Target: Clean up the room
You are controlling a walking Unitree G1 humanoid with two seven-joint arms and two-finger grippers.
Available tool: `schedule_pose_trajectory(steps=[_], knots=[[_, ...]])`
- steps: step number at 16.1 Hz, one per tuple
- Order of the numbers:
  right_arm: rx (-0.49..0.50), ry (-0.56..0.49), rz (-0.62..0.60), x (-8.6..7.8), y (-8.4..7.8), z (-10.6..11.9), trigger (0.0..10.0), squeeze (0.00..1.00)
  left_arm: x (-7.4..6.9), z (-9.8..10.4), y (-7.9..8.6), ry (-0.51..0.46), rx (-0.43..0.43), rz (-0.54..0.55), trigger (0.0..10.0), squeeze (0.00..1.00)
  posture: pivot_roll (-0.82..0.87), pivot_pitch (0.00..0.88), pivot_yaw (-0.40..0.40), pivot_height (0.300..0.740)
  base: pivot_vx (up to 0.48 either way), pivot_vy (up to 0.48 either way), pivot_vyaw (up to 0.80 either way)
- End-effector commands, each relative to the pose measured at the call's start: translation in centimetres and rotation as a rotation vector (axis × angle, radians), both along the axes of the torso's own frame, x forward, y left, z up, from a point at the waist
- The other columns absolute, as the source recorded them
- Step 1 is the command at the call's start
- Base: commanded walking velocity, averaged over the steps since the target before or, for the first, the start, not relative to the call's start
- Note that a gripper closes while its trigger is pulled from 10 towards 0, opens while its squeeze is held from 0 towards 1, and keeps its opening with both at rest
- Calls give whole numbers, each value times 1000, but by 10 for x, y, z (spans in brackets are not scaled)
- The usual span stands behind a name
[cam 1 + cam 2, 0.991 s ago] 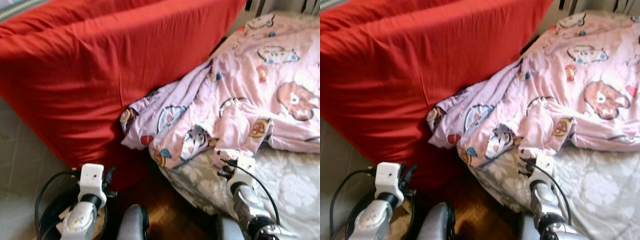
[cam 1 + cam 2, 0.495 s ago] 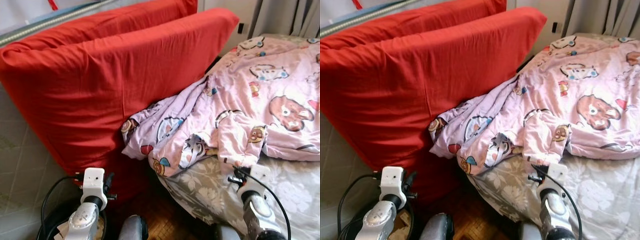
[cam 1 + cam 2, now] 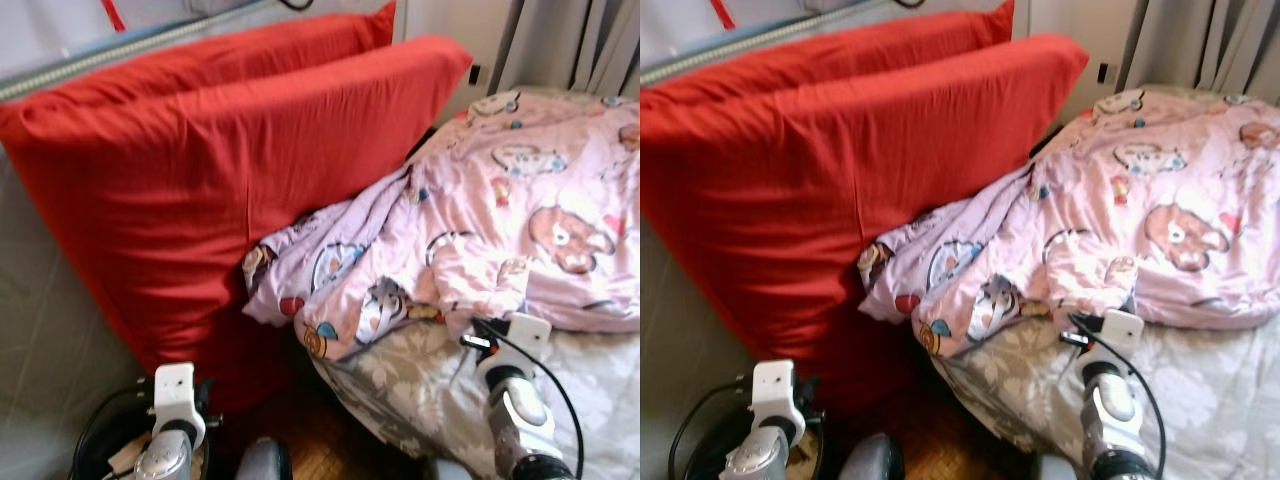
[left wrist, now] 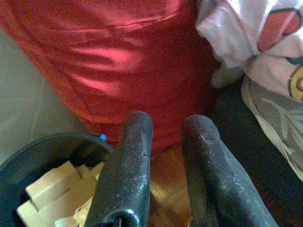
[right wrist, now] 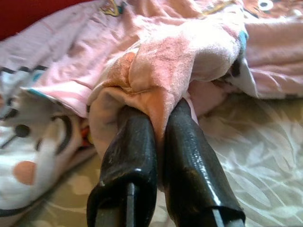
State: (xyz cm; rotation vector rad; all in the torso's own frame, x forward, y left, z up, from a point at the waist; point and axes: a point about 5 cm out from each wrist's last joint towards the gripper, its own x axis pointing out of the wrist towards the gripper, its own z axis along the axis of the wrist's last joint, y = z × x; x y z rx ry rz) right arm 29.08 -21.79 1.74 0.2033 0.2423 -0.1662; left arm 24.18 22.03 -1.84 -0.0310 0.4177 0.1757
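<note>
A pink cartoon-print blanket (image 3: 520,190) lies crumpled over the bed, one corner spilling down against the red cushions. My right gripper (image 5: 158,111) is at the blanket's near edge (image 3: 478,335), shut on a bunched pink fold (image 5: 180,52) just above the grey floral sheet (image 3: 430,390). My left gripper (image 4: 168,123) hangs low beside the red cushion, open with nothing between its fingers, above a dark bucket (image 4: 47,161).
Two large red cushions (image 3: 220,170) lean upright at the left of the bed. The dark bucket (image 3: 95,450) holds pale blocks and stands on the floor. Wood floor (image 3: 320,440) shows between cushion and bed. Grey curtains (image 3: 570,40) hang behind the bed.
The camera has tilted up, so more wall and curtain show. My right gripper stays shut on the blanket fold. My left arm sits lower in the picture.
</note>
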Motion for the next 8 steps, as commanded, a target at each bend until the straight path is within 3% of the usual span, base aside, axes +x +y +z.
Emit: schedule_pose_trajectory(steps=[1,5,8], knots=[[4,-36,18,8,5,8,10000,0,1,0,7,-7,-16,46,10000,0,-7,0,78,690,0,0,0],[-37,-37,46,10,5,11,10000,0,-10,-15,5,83,-6,47,10000,0,-9,0,64,735,0,0,0],[-41,-42,19,11,0,13,10000,0,-24,-29,3,161,-22,77,10000,0,-2,0,56,740,0,0,0]])
